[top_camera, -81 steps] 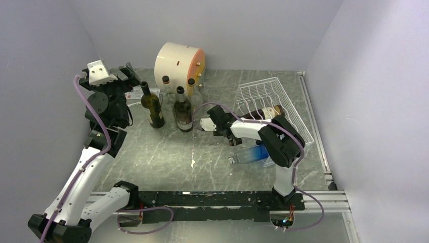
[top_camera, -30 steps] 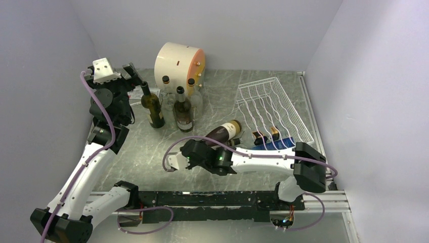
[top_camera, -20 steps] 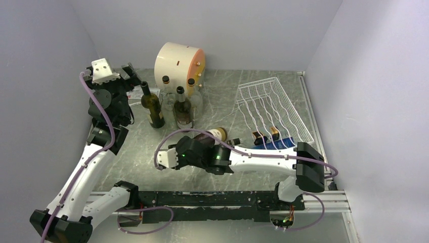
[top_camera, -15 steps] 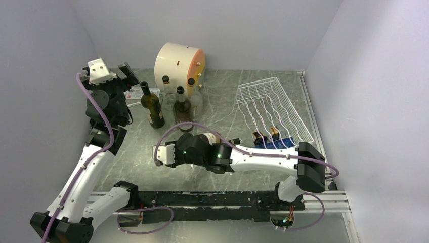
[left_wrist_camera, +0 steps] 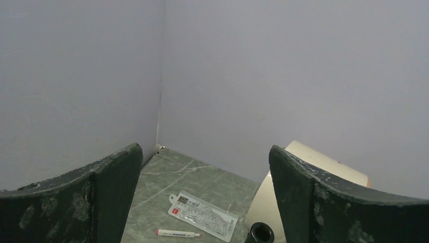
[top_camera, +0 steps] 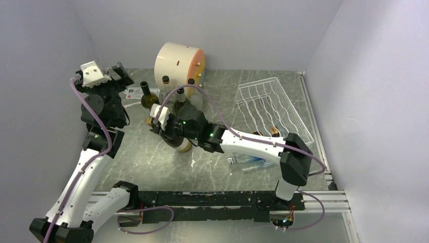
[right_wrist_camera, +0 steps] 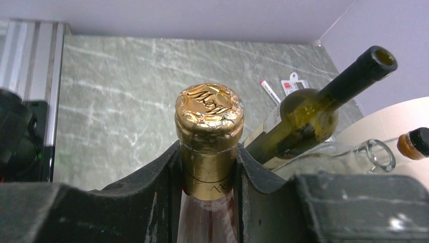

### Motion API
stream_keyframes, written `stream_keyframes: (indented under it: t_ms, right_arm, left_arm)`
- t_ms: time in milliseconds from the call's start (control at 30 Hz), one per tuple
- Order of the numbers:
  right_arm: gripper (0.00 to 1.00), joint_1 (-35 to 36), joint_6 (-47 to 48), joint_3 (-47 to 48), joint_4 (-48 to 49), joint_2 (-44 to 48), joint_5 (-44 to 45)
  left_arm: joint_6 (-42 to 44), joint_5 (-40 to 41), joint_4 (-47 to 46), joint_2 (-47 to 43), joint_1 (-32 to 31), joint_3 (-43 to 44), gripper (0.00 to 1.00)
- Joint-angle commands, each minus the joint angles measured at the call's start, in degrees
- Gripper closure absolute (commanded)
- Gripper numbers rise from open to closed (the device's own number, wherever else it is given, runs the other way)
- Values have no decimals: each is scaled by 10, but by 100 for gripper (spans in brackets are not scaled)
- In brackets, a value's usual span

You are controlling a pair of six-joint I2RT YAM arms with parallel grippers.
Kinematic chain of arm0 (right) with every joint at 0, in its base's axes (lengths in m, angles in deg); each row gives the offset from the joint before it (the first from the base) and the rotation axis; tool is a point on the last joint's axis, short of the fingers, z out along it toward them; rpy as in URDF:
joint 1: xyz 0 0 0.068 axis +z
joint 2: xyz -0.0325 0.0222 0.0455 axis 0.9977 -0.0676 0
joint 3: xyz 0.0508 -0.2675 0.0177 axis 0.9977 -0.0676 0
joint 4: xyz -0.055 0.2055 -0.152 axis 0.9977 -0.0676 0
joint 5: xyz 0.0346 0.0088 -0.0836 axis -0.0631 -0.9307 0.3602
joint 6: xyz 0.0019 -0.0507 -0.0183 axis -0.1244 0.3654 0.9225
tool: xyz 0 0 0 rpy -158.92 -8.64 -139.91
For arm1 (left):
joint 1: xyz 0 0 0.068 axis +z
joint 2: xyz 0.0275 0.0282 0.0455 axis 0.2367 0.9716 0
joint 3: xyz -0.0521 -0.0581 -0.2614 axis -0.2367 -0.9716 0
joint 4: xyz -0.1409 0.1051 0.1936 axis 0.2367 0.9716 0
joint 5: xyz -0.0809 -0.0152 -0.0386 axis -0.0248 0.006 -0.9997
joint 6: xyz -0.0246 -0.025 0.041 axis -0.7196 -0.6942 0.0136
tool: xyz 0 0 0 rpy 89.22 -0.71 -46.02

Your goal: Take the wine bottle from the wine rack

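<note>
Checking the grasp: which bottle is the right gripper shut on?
The gold-foil-capped bottle, its neck clamped in the right gripper; the open dark green bottle and clear glass bottle are free.

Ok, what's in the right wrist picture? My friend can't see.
Close up, the right gripper grips the neck of a wine bottle with a gold foil top. Behind are a dark green bottle, a clear bottle and grey marble table.

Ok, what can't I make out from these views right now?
Held wine bottle: the right wrist view shows only its neck in the right hand; from above the right arm covers only its upper part, but base contact with the table is unclear.
Wine rack: near end partly behind that arm from above.
Dark bottle mouth: cut by left wrist view's bottom edge.
</note>
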Motion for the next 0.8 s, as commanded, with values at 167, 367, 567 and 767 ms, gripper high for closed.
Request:
stream_keyframes:
  t_ms: [167,367,567,767]
  right_arm:
    - [100,-52,-62,90,223,-43,-36]
    - [100,-69,-113,106,292,-85,-31]
    - [100,-74,-126,107,381,-117,-24]
    - [100,-74,-121,64,446,-121,-6]
  left_arm:
    - [10,13,-24,-7,9,-7,2]
    - [-3,1,-17,-6,23,-4,2]
    - [-15,-7,-11,-5,28,-2,2]
    - [-23,-16,-4,1,29,1,2]
